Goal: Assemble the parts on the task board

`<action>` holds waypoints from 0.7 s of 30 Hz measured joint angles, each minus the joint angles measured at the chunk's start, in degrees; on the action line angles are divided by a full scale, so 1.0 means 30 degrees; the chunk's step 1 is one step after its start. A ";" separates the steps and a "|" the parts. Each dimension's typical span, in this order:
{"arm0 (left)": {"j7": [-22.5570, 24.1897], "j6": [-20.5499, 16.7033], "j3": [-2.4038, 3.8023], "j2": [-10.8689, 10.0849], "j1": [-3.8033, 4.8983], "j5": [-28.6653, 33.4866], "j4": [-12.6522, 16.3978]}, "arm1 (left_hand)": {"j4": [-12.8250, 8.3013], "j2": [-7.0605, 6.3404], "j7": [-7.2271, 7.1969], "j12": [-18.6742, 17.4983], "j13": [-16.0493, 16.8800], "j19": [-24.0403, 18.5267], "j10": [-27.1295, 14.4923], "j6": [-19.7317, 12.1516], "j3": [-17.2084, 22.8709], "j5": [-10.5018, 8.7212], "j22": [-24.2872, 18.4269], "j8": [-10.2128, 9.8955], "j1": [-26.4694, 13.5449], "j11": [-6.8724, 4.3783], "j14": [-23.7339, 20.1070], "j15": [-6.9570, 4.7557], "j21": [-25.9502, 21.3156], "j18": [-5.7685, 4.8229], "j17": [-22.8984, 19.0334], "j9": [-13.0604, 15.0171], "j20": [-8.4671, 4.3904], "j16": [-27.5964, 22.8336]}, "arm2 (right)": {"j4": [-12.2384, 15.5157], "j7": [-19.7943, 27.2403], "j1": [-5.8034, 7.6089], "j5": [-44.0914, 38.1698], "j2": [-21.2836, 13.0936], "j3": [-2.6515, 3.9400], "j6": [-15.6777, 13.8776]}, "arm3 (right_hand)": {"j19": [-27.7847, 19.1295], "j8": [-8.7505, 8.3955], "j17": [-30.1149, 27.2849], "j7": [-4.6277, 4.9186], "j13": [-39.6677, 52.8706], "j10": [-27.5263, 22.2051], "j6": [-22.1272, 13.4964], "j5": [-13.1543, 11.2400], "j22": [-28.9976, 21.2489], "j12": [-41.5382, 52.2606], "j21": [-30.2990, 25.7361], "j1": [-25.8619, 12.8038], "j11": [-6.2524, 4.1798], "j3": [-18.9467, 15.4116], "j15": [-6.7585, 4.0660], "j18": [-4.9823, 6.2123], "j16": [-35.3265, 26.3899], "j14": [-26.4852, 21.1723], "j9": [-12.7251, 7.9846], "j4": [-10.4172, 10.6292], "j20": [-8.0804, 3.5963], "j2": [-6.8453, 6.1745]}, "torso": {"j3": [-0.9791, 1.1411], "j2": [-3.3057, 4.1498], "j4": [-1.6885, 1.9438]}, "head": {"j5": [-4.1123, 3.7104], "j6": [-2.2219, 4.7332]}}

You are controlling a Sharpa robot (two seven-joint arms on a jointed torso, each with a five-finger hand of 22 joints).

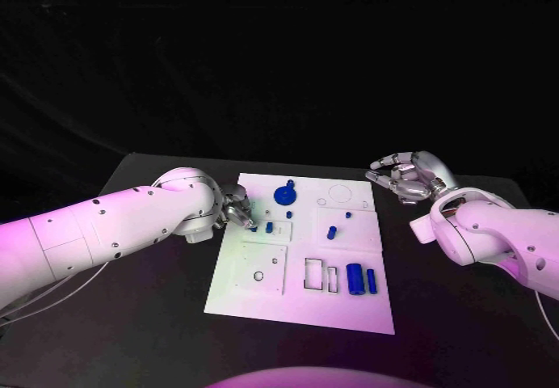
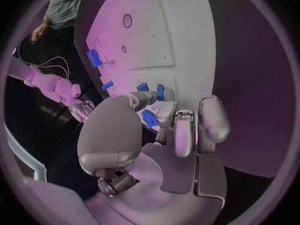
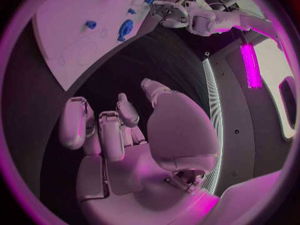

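While my body sits at the near edge of the table (image 1: 140, 323), the board (image 1: 262, 295) lies flat in front of me, reaching away toward the far side. Nearest on it, in the right half, two blue cylinders (image 1: 355, 279) stand side by side just right of two outlined rectangular slots (image 1: 314, 275). To their left is a raised square plate with a small ring (image 1: 258, 276) on it. Further out, a small blue peg (image 1: 332, 233) sits near the middle of the board, and another smaller one (image 1: 346, 216) lies just beyond it.

My left hand (image 1: 237, 212) rests at the board's left edge, about halfway up. From the left wrist view, my fingers (image 2: 177, 130) curl down over a small blue part (image 2: 149, 118), with two more blue pieces (image 2: 156, 90) just beyond the fingertips. I cannot tell whether I actually have the part pinched or only touch it.

Beyond that hand, a round blue disc (image 1: 283, 195) sits near the board's far left, and a faint circle outline (image 1: 342, 193) lies to its right.

My right hand (image 1: 405, 175) hovers off the board's far right corner, above the table, fingers loosely curled and apart, holding nothing.
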 measured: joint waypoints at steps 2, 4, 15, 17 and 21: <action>-0.0027 0.0072 0.0000 -0.0002 0.0001 -0.0073 0.0029 | 0.0000 -0.0036 0.0000 -0.0001 -0.0001 0.0000 -0.0001 0.0001 0.0001 0.0000 0.0026 -0.0001 -0.0037 0.0001 0.0000 0.0000 0.0086 -0.0001 0.0000 0.0018 0.0000 0.0019 | 0.0001 0.0000 0.0000 0.0000 -0.0012 0.0000 0.0000 | 0.0000 0.0000 0.0000 0.0000 0.0000 0.0000 0.0001 0.0000 0.0000 0.0000 0.0000 0.0000 0.0000 0.0000 0.0000 0.0000 0.0000 0.0000 0.0000 0.0000 0.0000 0.0000 | 0.0000 -0.0002 -0.0002 | 0.0000 0.0000; -0.0051 0.0154 0.0002 -0.0012 0.0007 -0.0143 0.0053 | -0.0214 -0.0084 -0.0003 -0.0001 -0.0002 0.0000 -0.0001 0.0002 0.0214 0.0046 0.0026 -0.0002 -0.0085 0.0001 0.0000 0.0000 0.0086 -0.0001 0.0000 0.0033 0.0000 0.0075 | 0.0003 0.0000 0.0000 0.0000 -0.0023 0.0000 0.0000 | 0.0000 0.0000 0.0000 0.0000 0.0000 0.0000 0.0000 0.0000 0.0000 0.0000 0.0000 0.0000 0.0000 0.0001 0.0000 -0.0001 0.0000 0.0000 0.0000 -0.0001 0.0000 0.0000 | 0.0000 -0.0002 -0.0002 | 0.0002 -0.0002; -0.0080 0.0510 0.0026 -0.0001 0.0025 -0.0382 0.0109 | -0.0868 -0.0031 -0.0002 -0.0018 -0.0001 0.0072 0.0105 0.0004 0.0757 0.0659 0.0073 0.0140 -0.0316 0.0028 -0.0068 -0.0068 0.0086 -0.0001 0.0000 -0.0043 0.0072 0.0102 | 0.0008 0.0000 0.0000 0.0000 -0.0041 -0.0001 0.0000 | 0.0000 0.0000 0.0000 0.0000 0.0001 0.0000 0.0000 -0.0001 -0.0003 0.0000 0.0000 0.0000 0.0000 0.0002 0.0000 0.0000 0.0000 0.0000 0.0000 -0.0002 0.0000 0.0000 | 0.0000 -0.0002 0.0004 | -0.0031 -0.0018; -0.0080 0.0525 0.0027 0.0003 0.0025 -0.0393 0.0109 | -0.0868 0.0027 -0.0002 -0.0019 -0.0001 0.0071 0.0138 0.0004 0.0757 0.0681 0.0073 0.0141 -0.0375 -0.0004 -0.0068 -0.0068 0.0086 -0.0002 0.0000 -0.0057 0.0072 0.0148 | 0.0008 0.0000 0.0000 0.0000 -0.0042 -0.0001 0.0000 | 0.0000 0.0000 0.0000 0.0000 0.0000 0.0000 0.0000 0.0000 -0.0003 0.0000 0.0000 0.0000 0.0000 0.0002 0.0000 -0.0001 0.0000 0.0000 0.0000 -0.0002 0.0000 0.0000 | 0.0000 -0.0004 0.0004 | -0.0031 -0.0022; -0.0080 0.0546 0.0028 0.0024 0.0026 -0.0401 0.0090 | -0.0910 0.0093 0.0063 0.0119 0.0135 0.0071 0.0220 0.0069 0.0715 0.0824 0.0094 0.0155 -0.0445 0.0006 -0.0068 -0.0068 0.0086 -0.0002 0.0000 -0.0076 0.0072 0.0148 | 0.0008 0.0000 0.0000 0.0000 -0.0043 -0.0002 0.0000 | 0.0000 0.0000 -0.0001 0.0000 0.0000 0.0000 0.0000 0.0000 -0.0003 0.0000 0.0000 0.0000 0.0000 0.0002 0.0000 -0.0001 0.0000 0.0000 0.0001 -0.0002 0.0000 0.0000 | -0.0002 -0.0007 0.0004 | -0.0018 -0.0024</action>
